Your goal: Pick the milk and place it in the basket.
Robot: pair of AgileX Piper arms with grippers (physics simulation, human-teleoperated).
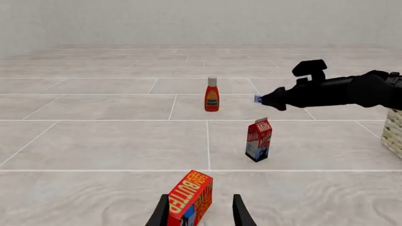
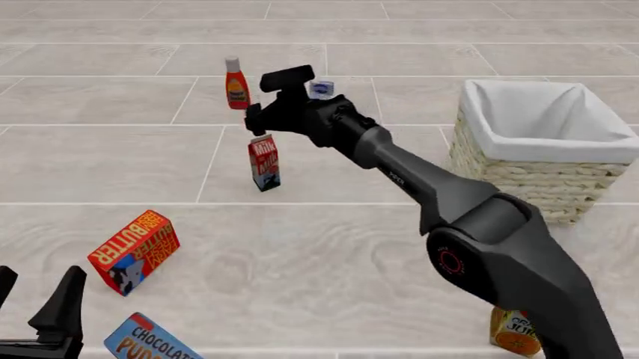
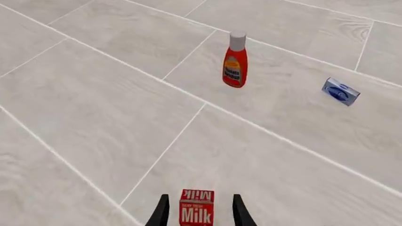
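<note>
My right wrist view shows the milk (image 3: 196, 207) standing upright on the desk between the right fingers (image 3: 242, 211), spread wide; my front view adds the basket (image 2: 519, 176) well right.

Looking down past the right gripper (image 3: 198, 211), both fingers (image 3: 162, 212) spread wide. Between them, the top of the milk (image 3: 196, 207), red with white lettering, apart from either finger. Farther out on the pale tiled table (image 3: 94, 108), an upright red sauce bottle (image 3: 236, 62) with white cap. Off to one side, well apart, a small blue-and-white box (image 3: 340, 91).
</note>
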